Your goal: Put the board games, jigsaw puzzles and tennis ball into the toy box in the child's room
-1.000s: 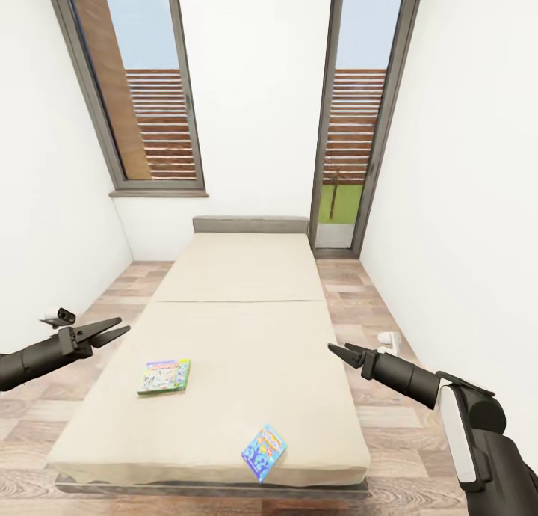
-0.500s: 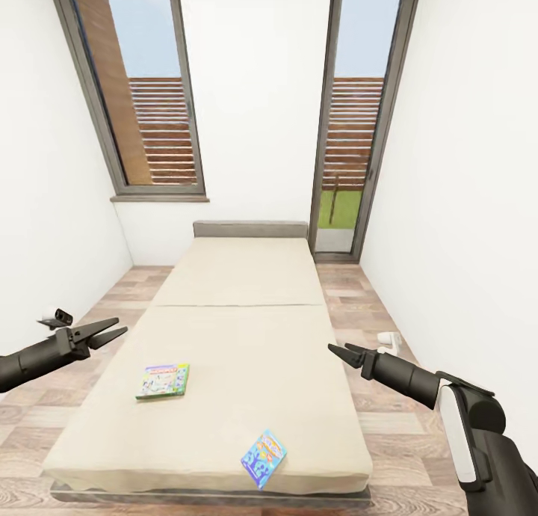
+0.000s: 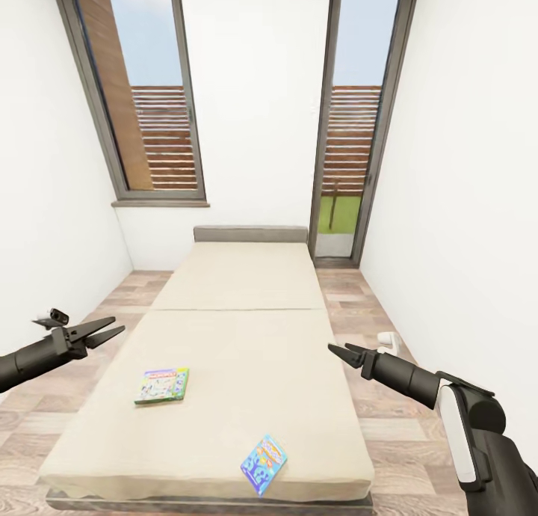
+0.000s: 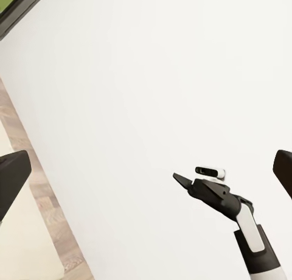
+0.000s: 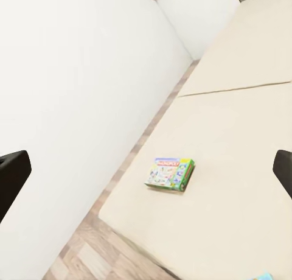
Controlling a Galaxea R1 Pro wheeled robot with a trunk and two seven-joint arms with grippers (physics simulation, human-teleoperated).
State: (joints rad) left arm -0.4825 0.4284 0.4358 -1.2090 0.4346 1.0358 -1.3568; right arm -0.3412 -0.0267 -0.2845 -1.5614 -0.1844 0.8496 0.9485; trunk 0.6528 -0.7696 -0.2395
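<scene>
Two board games lie on the beige bed (image 3: 246, 336). The green-and-white Monopoly box (image 3: 162, 385) (image 5: 170, 173) is at the near left. The smaller blue box (image 3: 263, 455) rests at the bed's near edge, slightly overhanging. My left gripper (image 3: 104, 331) hovers open over the floor left of the bed, above and left of the Monopoly box. Above the bed's right edge, my right gripper (image 3: 338, 351) (image 4: 181, 181) is open and empty. The table, toy box, jigsaw puzzles and tennis ball are out of view.
White walls close in on both sides, leaving narrow strips of wood-plank floor (image 3: 373, 396) beside the bed. A tall window (image 3: 142, 97) and a glass door (image 3: 351, 127) are in the far wall. The small white object (image 3: 387, 342) at the right is the camera on my right wrist.
The whole picture has shifted, so the camera has moved and shows the bed a little lower and farther. Both games lie where they were. Both grippers stay open.
</scene>
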